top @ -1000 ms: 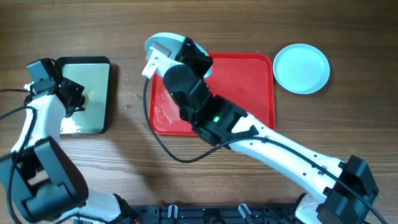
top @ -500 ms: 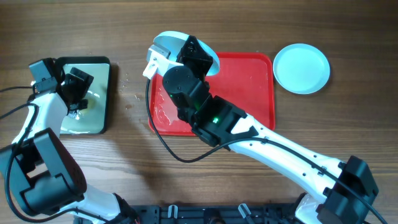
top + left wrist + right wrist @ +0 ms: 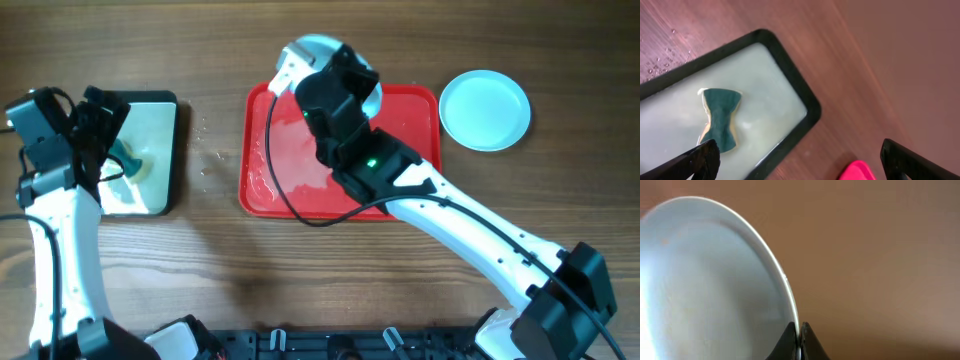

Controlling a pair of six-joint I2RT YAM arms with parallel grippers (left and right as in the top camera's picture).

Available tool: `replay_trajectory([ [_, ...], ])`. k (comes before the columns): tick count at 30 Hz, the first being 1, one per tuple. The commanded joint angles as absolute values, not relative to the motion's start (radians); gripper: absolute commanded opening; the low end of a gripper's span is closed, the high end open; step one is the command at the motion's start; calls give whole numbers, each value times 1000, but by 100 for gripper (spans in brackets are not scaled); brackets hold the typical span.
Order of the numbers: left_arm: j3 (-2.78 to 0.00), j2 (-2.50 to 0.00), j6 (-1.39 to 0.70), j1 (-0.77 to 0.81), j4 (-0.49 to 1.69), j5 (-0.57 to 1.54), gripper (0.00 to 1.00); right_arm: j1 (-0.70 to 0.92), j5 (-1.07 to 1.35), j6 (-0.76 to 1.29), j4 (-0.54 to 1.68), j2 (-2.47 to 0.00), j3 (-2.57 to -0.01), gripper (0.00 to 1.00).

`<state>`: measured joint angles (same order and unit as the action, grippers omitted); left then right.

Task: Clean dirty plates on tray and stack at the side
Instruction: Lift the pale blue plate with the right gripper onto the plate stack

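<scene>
While my right gripper [image 3: 799, 331] pinches a plate [image 3: 705, 290] by its thin rim, raised over the tray's [image 3: 420, 150] far edge, I judge slippage the main risk: narrow bite, possibly wet rim. Left gripper [image 3: 800, 165] hangs spread and empty over the sponge [image 3: 720, 120].

Overhead looks down; right wrist hugs plate [image 3: 715, 280].

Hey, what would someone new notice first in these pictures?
The right gripper pinching the rim of a pale plate, held over the far edge of the red tray. Next, the turquoise plate on the table to its right, and the green sponge lying in the black-rimmed tray.
</scene>
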<state>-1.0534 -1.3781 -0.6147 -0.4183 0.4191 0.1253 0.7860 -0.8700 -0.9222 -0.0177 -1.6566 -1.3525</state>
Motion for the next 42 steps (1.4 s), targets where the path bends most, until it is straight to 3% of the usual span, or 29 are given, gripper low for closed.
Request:
replay_trajectory([
  [1, -1052, -1382, -614, -422, 424, 134, 100, 807, -771, -833, 48, -1636, -1369, 4],
  [3, -1052, -1382, -614, -422, 424, 134, 100, 820, -682, -991, 215, -1637, -1369, 4],
  [5, -1052, -1382, -614, -422, 424, 134, 100, 809, -826, -874, 155, -1637, -1368, 4],
  [7, -1052, -1382, -614, -422, 424, 134, 100, 772, -819, -573, 96, -1636, -1368, 4],
  [9, -1052, -1382, -614, -422, 424, 134, 100, 744, -639, -649, 220, -1636, -1368, 5],
  [10, -1052, -1382, -614, -422, 424, 134, 100, 733, -670, -640, 233, -1636, -1368, 4],
  [12, -1052, -1382, -614, -422, 424, 134, 100, 681, -795, -418, 201, -1631, -1369, 4],
  [15, -1052, -1382, -614, -422, 424, 134, 100, 538, -757, -125, 266, -1615, -1369, 5],
  [19, -1052, -1382, -614, -422, 424, 134, 100, 220, -410, 199, 503, -1615, -1367, 4],
  [23, -1052, -1382, -614, -422, 424, 134, 100, -87, -22, 247, 593, -1636, -1365, 4],
  [27, -1052, -1382, -614, -422, 424, 134, 100, -324, 191, 244, 591, -1648, -1325, 4],
  [35, -1052, -1382, -614, -422, 424, 134, 100, -390, 179, 238, 537, -1763, -1300, 4],
  [37, -1052, -1382, -614, -422, 424, 134, 100, -390, 158, 244, 518, -1801, -1300, 14],
  [38, -1052, -1382, -614, -422, 424, 134, 100, -390, 160, 244, 511, -1816, -1300, 28],
  [40, -1052, -1382, -614, -422, 424, 134, 100, -390, 174, 242, 509, -1841, -1300, 76],
  [42, -1052, -1382, -614, -422, 424, 134, 100, -390, 181, 236, 527, -1841, -1301, 87],
])
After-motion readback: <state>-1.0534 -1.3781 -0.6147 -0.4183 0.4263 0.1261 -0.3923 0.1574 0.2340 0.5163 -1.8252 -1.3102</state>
